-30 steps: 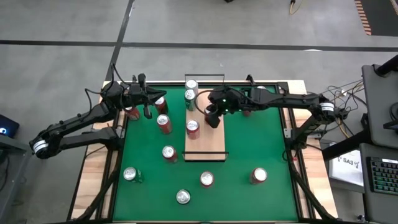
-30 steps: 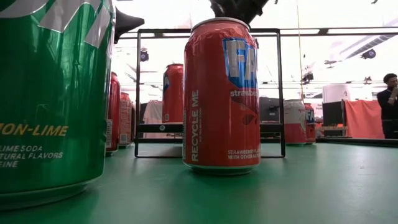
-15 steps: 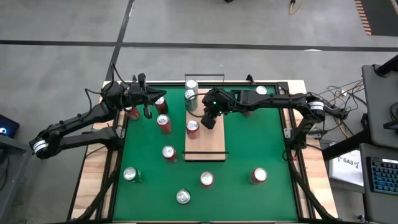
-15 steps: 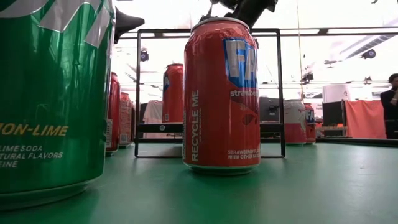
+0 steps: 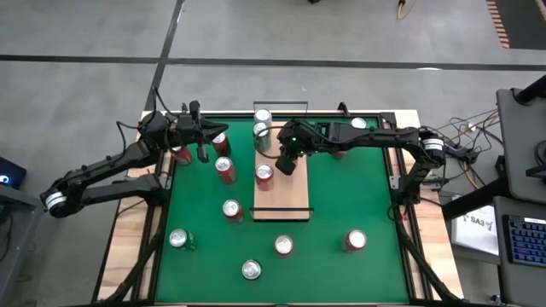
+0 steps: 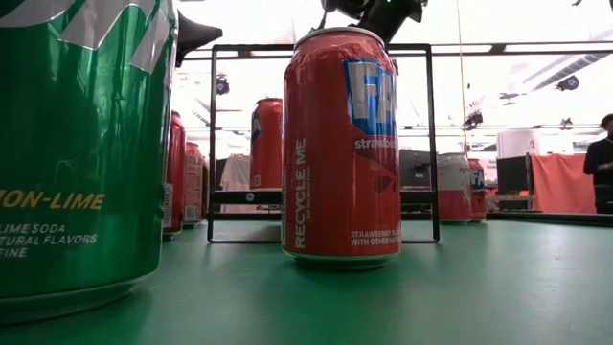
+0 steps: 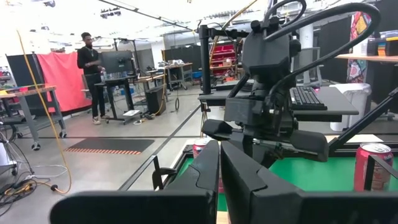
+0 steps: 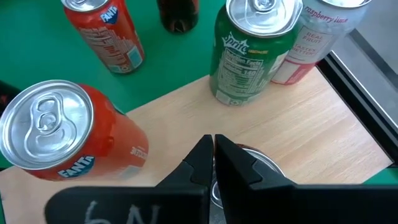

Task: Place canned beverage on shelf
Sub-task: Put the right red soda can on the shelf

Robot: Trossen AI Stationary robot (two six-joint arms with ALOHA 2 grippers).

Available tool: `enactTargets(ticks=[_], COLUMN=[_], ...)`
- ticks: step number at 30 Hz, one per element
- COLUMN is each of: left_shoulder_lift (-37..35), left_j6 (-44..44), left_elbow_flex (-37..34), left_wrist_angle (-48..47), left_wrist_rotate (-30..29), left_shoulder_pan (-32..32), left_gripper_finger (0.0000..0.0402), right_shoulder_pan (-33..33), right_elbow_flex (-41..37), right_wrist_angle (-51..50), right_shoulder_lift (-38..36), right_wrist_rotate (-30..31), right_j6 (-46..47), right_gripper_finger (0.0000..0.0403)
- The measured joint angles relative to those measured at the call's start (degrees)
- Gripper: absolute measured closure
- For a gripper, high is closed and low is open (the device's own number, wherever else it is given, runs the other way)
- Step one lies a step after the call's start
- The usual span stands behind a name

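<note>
The shelf (image 5: 290,198) is a pale wood board in the middle of the green mat. On it stand a white can (image 5: 263,116), a green can (image 5: 261,130) and a red can (image 5: 264,174). My right gripper (image 5: 288,164) hangs shut over the board beside the red can (image 8: 56,134), slanting down. In the right wrist view the silver top of another can (image 8: 258,163) shows right below the gripper (image 8: 213,149). My left gripper (image 5: 202,150) waits shut at the mat's far left corner (image 7: 219,158). My right gripper's shut fingertips (image 8: 202,152) stand just over the rim of the can top (image 8: 249,160) below them. The fingers themselves hide the spot, so I cannot tell whether they touch it.
Several loose cans stand on the mat: red ones (image 5: 224,169) (image 5: 283,246) (image 5: 353,240), a green one (image 5: 179,239) and others near the left gripper. The shelf's black rails (image 5: 281,211) rise at its short ends. A person (image 6: 601,158) stands far behind the table.
My right gripper has sunk and gone a little toward the table's left edge over the shelf, staying shut; most of the move came early in the second. The cans have kept their places.
</note>
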Motion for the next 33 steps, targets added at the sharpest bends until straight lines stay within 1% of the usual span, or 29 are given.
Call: enactTargets(ticks=[6, 11, 16, 26, 33], left_shoulder_lift=[0.0, 0.0, 0.0, 0.0, -0.01], left_j6=[0.0, 0.0, 0.0, 0.0, 0.01], left_elbow_flex=[0.0, 0.0, 0.0, 0.0, 0.0], left_wrist_angle=[0.0, 0.0, -0.02, -0.02, -0.04], left_wrist_rotate=[0.01, 0.01, -0.01, 0.01, 0.01], left_shoulder_pan=[0.0, 0.0, 0.0, 0.0, 0.0], left_gripper_finger=[0.0402, 0.0402, 0.0402, 0.0402, 0.0402], right_shoulder_pan=[-0.06, -0.44, -0.46, -1.18, -1.18], right_elbow_flex=[0.0, 0.0, -0.09, -0.07, -0.07], right_wrist_angle=[-0.17, -0.22, -0.42, -3.27, -3.35], right_shoulder_lift=[0.04, 0.07, 0.07, 0.04, -0.12], right_wrist_rotate=[2.93, 3.37, 7.39, 10.12, 10.36], right_j6=[0.09, 0.16, 0.22, 5.13, 7.75], right_gripper_finger=[0.0394, 0.0394, 0.0394, 0.0394, 0.0394])
